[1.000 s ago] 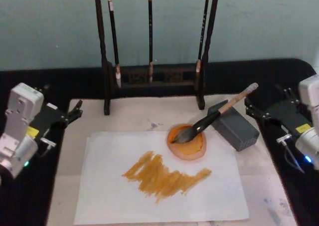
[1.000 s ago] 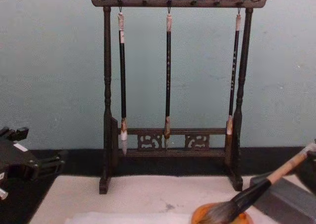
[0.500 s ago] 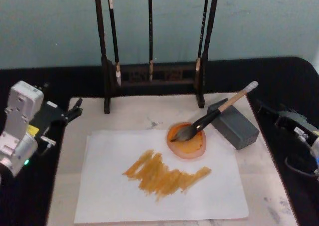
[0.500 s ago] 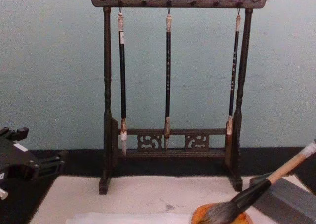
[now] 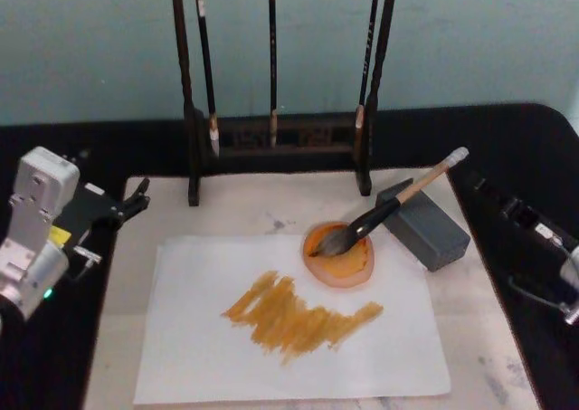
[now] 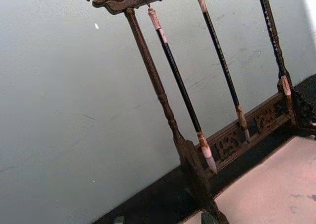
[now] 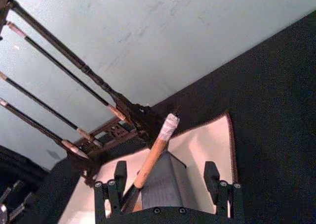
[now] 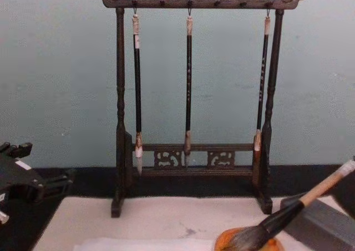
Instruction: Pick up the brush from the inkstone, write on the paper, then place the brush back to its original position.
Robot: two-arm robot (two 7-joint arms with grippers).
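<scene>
A shallow round orange dish is sitting at the far right corner of the paper, and it is holding a glossy amber pool of ink. The brush is lying with its bushy grey bristles dipping into that pool, while its thick tan wooden handle is leaning up and to the right across the corner of a matte grey rectangular block. The white-wrapped end is jutting out past the block.

The thin white sheet is lying flat on a cream mat and is carrying a ragged band of ochre strokes.

Behind it, a dark carved wooden rack is holding three thin black-handled brushes, which are hanging tips down.

The right gripper is hovering to the right of the block, apart from the brush, with its fingers spread and gripping nothing. The left gripper is resting over the black surface at the mat's left edge. It is spread.
</scene>
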